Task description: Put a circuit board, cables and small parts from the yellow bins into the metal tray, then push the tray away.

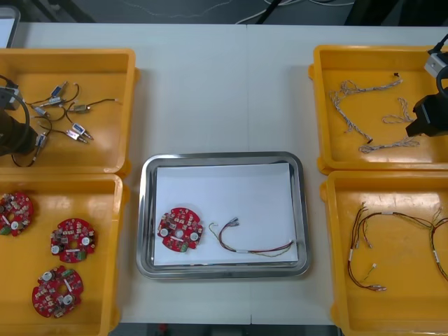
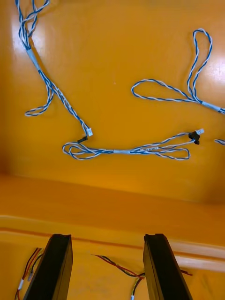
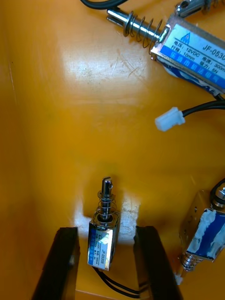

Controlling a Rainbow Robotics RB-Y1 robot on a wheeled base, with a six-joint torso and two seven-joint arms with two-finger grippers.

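the step in hand looks like the pick of a small part. the metal tray (image 1: 143, 210), in the middle of the tabletop toward its near edge, already holds a round red circuit board (image 1: 180, 229) and a red and yellow cable (image 1: 252, 245) on its white inside.

the left tool (image 3: 105, 232) is down in the yellow bin (image 1: 70, 52) at the tabletop's far-left corner. it is released, with one finger on each side of a small metal part (image 3: 104, 243) and a narrow gap to each. the next move probably calls for closing squarely on the part's body, then lifting so its black lead comes free of the neighbouring parts.

the part lies flat on the bin floor, apart from the others. it has a shiny boxy body with a label, a spring-wound pin pointing away from the tool, and a black lead trailing back between the fingers.

the right tool (image 2: 108, 236) hangs released over the near wall of the far-right bin (image 1: 378, 49), short of a twisted blue and white cable (image 2: 131, 151).
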